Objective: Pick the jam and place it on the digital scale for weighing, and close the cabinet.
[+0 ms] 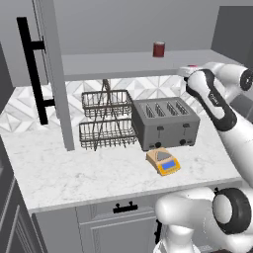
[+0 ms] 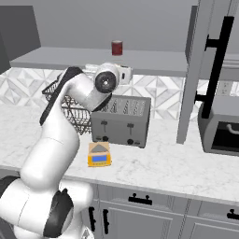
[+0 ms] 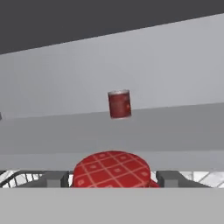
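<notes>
With the jam (image 3: 111, 169) sitting between the fingertips (image 3: 170, 178) of your hand (image 3: 111, 180) at the cabinet (image 1: 52, 74) shelf edge, though I cannot tell if it is clenched, confirm the grip, then carry it down toward 6 o'clock onto the digital scale (image 1: 163, 161) on the bench (image 1: 59, 173)

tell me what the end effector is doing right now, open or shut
End effector: a finger sits on each side of the jam; whether it is clamped cannot be told.

Digital scale (image 1: 163, 161) before toaster (image 1: 165, 123)
</notes>
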